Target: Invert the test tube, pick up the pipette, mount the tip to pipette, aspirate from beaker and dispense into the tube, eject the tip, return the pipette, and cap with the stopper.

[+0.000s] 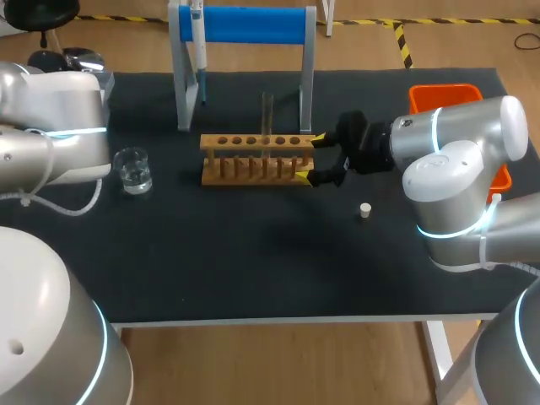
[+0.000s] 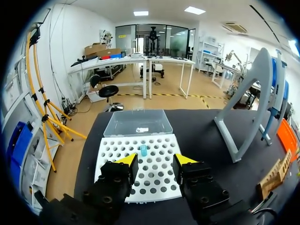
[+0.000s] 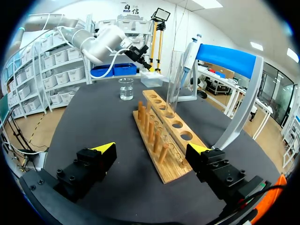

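On the black table [image 1: 253, 270] a wooden rack [image 1: 257, 160] lies lengthwise left to right, and the test tube [image 1: 267, 118] stands upright in one of its holes near the middle. The right claw [image 1: 311, 158] sits at the rack's right end with its yellow-tipped fingers spread wide, one at the far corner and one at the near corner, so the end of the rack lies between them (whether either finger touches the wood cannot be told). Its wrist view looks along the rack toward the tube and holds nothing. The stopper [image 1: 365, 210], small and white, rests on the table near and to the right of the rack, well apart from it. The beaker [image 1: 133, 170], with clear liquid, stands to the left of the rack, close to the left arm. The pipette [image 1: 198, 42] hangs from the left part of the blue-barred stand [image 1: 253, 25] behind the rack. An orange bin [image 1: 447, 95] sits at the far right. In the left wrist view the left claw [image 2: 155, 160] hangs with fingers apart and empty over a white perforated tip box [image 2: 117, 154], where a single blue tip [image 2: 143, 150] stands just ahead of the fingers, and a clear lid [image 2: 137, 123] lies beyond it.
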Motion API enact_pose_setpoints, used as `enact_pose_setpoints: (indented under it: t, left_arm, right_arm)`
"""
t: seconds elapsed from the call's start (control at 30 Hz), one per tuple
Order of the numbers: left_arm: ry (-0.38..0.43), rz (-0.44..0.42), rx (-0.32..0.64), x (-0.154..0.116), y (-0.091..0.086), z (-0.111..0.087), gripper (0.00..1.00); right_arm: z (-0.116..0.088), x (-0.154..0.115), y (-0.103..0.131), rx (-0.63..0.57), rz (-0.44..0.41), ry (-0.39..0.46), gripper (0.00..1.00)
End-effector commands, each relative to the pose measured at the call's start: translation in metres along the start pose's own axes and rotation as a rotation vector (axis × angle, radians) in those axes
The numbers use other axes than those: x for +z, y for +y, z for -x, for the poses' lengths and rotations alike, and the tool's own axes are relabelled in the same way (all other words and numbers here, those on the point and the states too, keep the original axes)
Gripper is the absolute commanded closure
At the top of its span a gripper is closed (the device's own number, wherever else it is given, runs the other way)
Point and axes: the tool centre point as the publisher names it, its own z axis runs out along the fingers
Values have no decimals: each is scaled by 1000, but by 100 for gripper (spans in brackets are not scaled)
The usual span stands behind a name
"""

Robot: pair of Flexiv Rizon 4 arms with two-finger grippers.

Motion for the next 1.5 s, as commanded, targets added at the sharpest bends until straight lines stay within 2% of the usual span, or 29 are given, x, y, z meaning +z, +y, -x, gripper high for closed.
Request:
enact_pose_setpoints:
  t: [0.03,0.13,0.27,0.67,1.07,1.5]
  left_arm:
    - [-5,-2,-3,8,-1,2,53]
    - [-9,-3,-4,10,-3,4,55]
    - [-13,-4,-3,11,-5,6,61]
    - [-18,-4,-1,16,-8,9,60]
    - [-19,-7,-7,21,-12,10,65]
    - [-25,0,-13,25,-11,13,66]
  right_arm:
    - [0,-1,-1,0,3,2,0]
    - [0,-1,-1,0,3,2,0]
    - [0,-1,-1,0,3,2,0]
    - [0,-1,-1,0,3,2,0]
    - [0,-1,-1,0,3,2,0]
    - [0,-1,-1,0,3,2,0]
